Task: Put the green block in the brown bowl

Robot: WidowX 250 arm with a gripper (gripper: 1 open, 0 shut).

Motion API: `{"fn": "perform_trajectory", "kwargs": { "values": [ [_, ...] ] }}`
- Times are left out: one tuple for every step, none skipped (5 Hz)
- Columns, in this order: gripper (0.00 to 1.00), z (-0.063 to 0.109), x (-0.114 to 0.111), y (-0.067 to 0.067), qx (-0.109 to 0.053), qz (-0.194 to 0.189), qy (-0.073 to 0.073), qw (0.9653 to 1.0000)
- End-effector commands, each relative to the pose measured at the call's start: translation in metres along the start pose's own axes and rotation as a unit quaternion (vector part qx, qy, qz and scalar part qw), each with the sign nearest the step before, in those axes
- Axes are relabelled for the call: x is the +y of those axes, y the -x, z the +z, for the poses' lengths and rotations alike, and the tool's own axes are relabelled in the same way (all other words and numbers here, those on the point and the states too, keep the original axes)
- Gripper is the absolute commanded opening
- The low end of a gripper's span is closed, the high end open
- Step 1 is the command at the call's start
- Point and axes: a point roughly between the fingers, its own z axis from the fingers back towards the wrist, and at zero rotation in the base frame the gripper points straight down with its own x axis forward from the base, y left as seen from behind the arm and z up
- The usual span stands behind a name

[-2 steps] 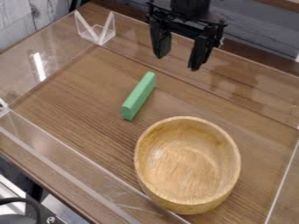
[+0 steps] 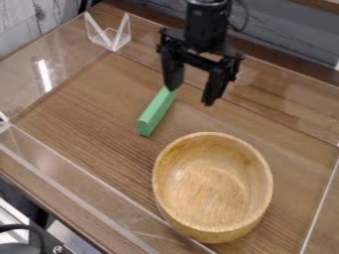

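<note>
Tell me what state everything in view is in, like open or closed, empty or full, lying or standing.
Gripper: open, above the table, holding nothing.
Green block: lying flat on the table, outside the bowl.
Brown bowl: upright, empty.

Brown wood-grained tabletop point(image 2: 79, 129) with pale glare towards its left side and lower right edge.

The single camera view is taken from above the tabletop point(image 2: 73, 114), angled obliquely downward. It faces the robot arm point(image 2: 201, 15), which enters at the upper frame edge. Viewing range is near: the brown bowl point(image 2: 212, 187) occupies the lower foreground, fully within the frame.
</note>
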Motion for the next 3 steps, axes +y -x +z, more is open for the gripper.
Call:
{"fn": "perform_trajectory", "kwargs": {
  "values": [
    [1.00, 0.0186, 0.0092, 0.0018, -0.051, 0.003, -0.006, 0.9987],
    [1.00, 0.0143, 0.0138, 0.0031, -0.052, 0.006, -0.006, 0.9986],
    [1.00, 0.0096, 0.0171, 0.0039, -0.051, 0.008, -0.007, 0.9986]
  ]
}}
